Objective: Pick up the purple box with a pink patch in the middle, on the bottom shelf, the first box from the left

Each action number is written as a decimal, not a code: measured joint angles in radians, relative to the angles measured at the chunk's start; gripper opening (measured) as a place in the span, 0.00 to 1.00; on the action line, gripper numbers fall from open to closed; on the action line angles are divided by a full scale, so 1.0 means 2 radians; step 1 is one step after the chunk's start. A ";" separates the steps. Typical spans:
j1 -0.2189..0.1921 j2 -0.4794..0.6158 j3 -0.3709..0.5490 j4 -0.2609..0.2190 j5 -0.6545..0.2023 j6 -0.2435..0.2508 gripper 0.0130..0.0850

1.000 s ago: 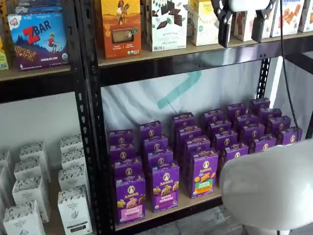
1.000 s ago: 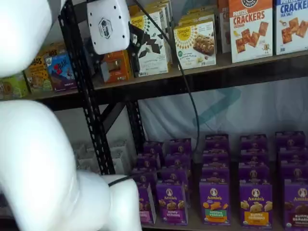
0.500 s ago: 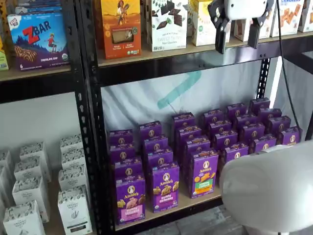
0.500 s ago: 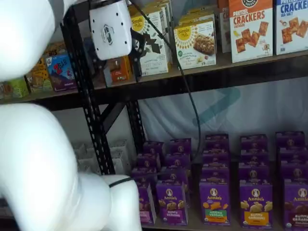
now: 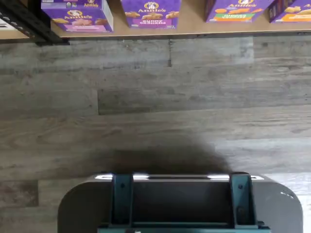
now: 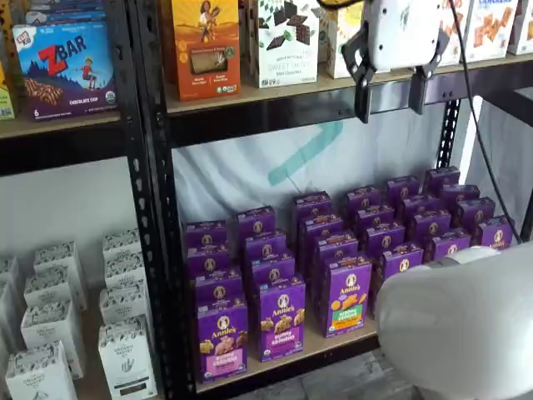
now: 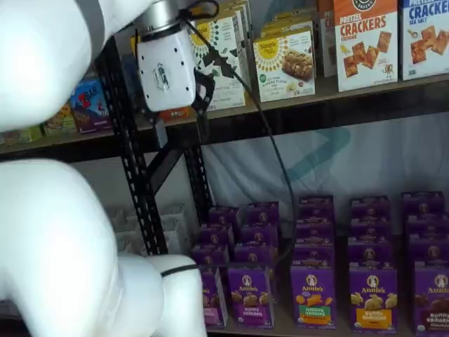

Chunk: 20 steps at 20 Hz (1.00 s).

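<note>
While the white arm [image 6: 462, 325] bulks across both shelf views, the bottom shelf [image 6: 287, 357] carries rows of purple cartons. Above them, level with the upper board's edge, the gripper [image 6: 389, 96] hangs released, a plain gap between its black fingers [image 6: 363, 90], holding nothing. Well below it, the purple box [image 6: 221, 339] stands upright at the shelf's front left corner.

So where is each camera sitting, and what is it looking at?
Wrist view: on the arm, looking down at the wood floor and the front edge of the bottom shelf; only a dark teal mount shows, no hand.
Shelf view: in front of the rack, facing it; the open hand hangs high up.
Shelf view: in front, from one side; the white arm fills its left, the hand near the upper board.
All three share the purple box.
</note>
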 joint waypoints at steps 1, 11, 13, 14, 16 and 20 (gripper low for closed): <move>0.000 -0.002 0.008 0.001 -0.006 0.000 1.00; -0.009 -0.035 0.128 0.006 -0.110 -0.009 1.00; -0.007 -0.036 0.152 0.004 -0.129 -0.007 1.00; -0.006 -0.037 0.165 0.003 -0.142 -0.006 1.00; -0.006 -0.042 0.192 0.009 -0.172 -0.007 1.00; -0.004 -0.035 0.220 0.016 -0.206 -0.007 1.00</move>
